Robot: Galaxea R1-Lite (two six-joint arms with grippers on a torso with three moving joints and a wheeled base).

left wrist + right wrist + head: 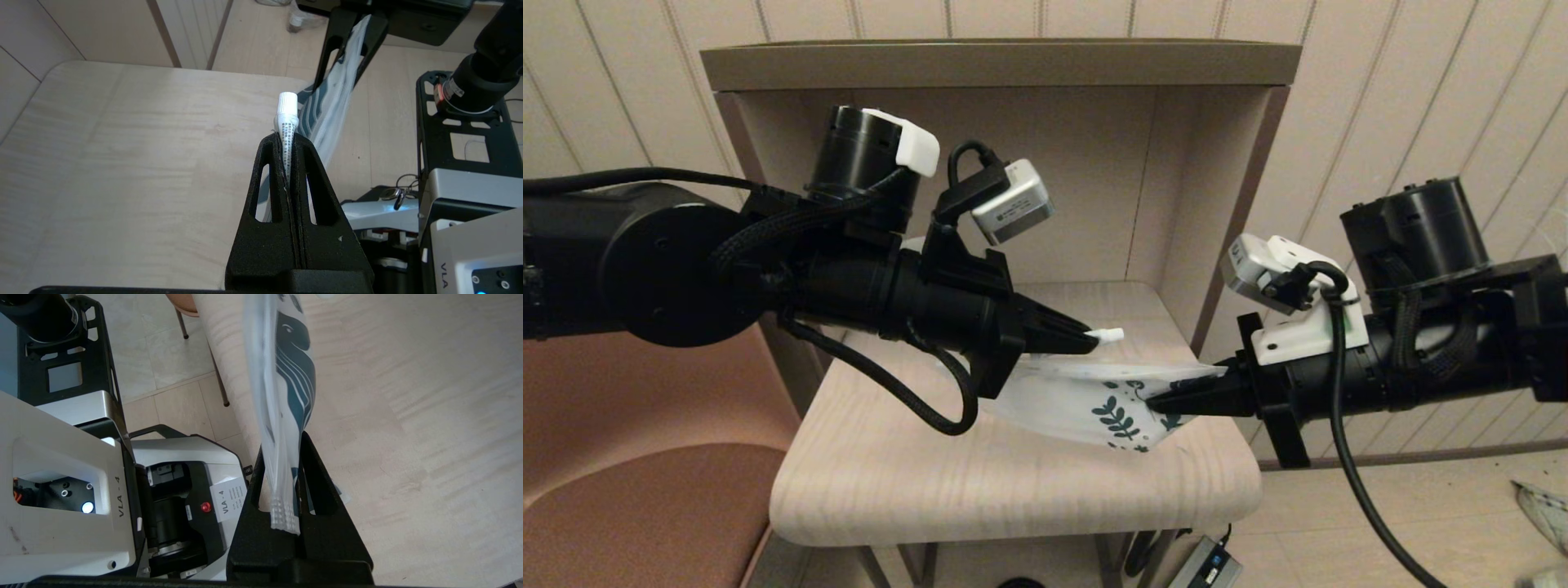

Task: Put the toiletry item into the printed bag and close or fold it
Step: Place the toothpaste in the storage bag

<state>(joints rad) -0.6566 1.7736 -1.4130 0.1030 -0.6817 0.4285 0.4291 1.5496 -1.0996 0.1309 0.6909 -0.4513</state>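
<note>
The toiletry item (1107, 334) is a slim white tube (286, 118) with small print, its cap end poking out past the fingertips of my left gripper (1086, 336), which is shut on it above the table. Just below and to the right hangs the printed bag (1086, 402), white with dark teal leaf prints, lifted off the wooden table top (931, 474). My right gripper (1164, 398) is shut on the bag's printed end (286, 416), the zip edge (284, 514) lying between its fingers. The tube's cap points toward the bag's upper edge, a short way from it.
A beige open cabinet (1013, 73) rises behind the rounded table. A brown seat (645, 506) stands at the left. On the floor lie a power adapter (1209, 565) and cables below the table's front edge.
</note>
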